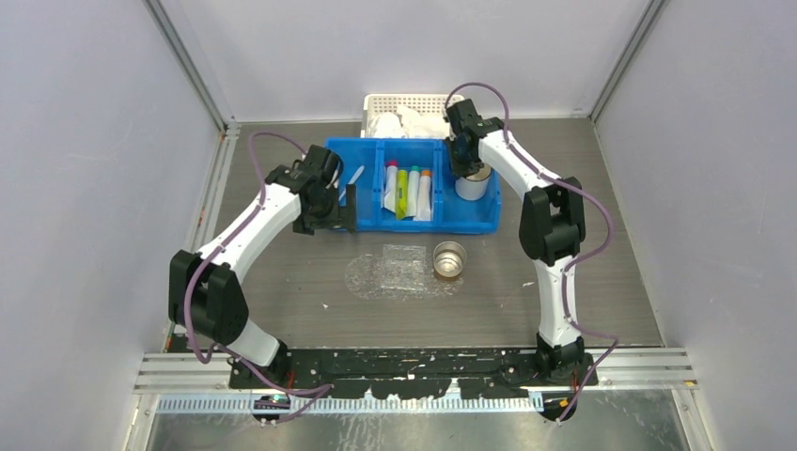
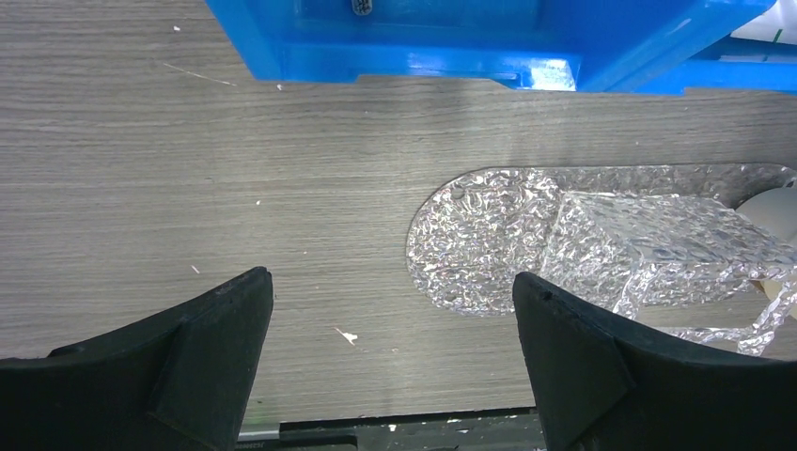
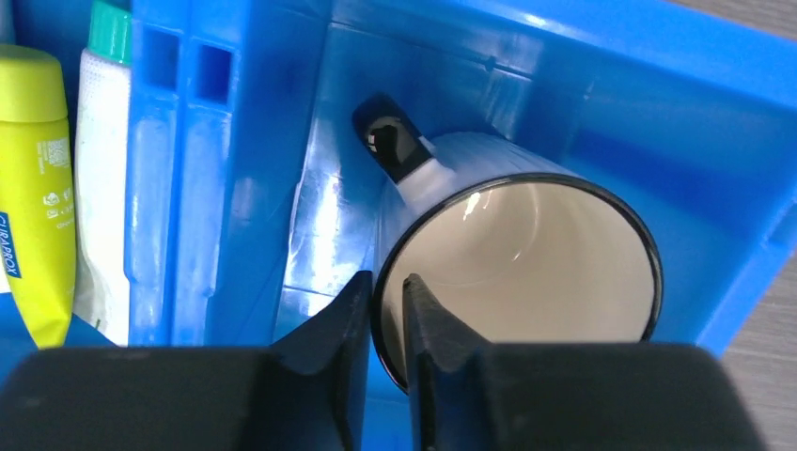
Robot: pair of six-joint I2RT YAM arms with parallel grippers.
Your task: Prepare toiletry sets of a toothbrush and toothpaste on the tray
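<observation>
The clear tray [image 1: 376, 279] lies on the table in front of the blue bin [image 1: 371, 221]; its rounded end [image 2: 470, 235] also shows in the left wrist view. A white toothbrush [image 1: 355, 177] lies in the bin's left compartment. Toothpaste tubes [image 1: 411, 191] fill the middle one, among them a yellow tube [image 3: 33, 188] and a white tube with a green cap [image 3: 101, 169]. My left gripper [image 1: 340, 209] [image 2: 393, 282] hangs open over bare table by the bin's front left corner. My right gripper [image 1: 467, 167] [image 3: 385, 282] is closing on the rim of a white cup [image 3: 526, 254] in the right compartment, one finger inside, one outside.
A metal cup [image 1: 449, 258] stands at the tray's right end, beside a crinkled clear packet [image 2: 658, 244] on the tray. A white perforated basket [image 1: 404, 111] with white items sits behind the bin. Grey walls close in on three sides.
</observation>
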